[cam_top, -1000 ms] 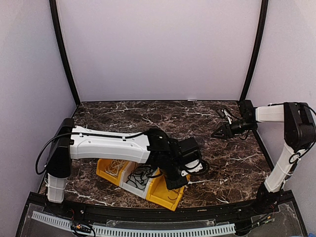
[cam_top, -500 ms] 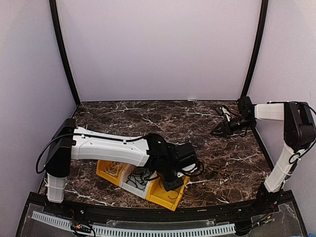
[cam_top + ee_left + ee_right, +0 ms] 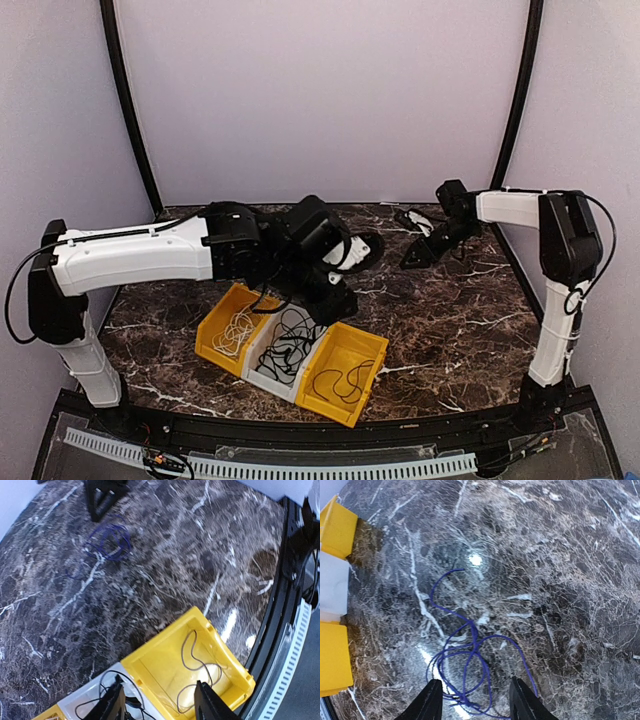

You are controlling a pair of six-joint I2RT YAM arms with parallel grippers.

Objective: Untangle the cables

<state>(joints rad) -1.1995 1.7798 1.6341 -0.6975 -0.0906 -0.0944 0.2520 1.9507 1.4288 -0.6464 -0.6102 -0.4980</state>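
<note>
While bins (image 3: 372, 349) sit aside, blue cable (image 3: 466, 652) lies loose before right tool (image 3: 474, 682).

Both wrist cameras look down on blue cable (image 3: 471, 647).

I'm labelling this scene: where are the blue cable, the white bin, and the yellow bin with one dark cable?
blue cable (image 3: 471, 642): right wrist view, where its loops cross.
white bin (image 3: 272, 382): top external view, its near wall.
yellow bin (image 3: 155, 662): left wrist view, its bare inner wall.

Glossy, dark marble-look table (image 3: 570, 555) — smooth shiny plastic bins (image 3: 160, 647) — thin, smooth-coated blue cable (image 3: 471, 642).
</note>
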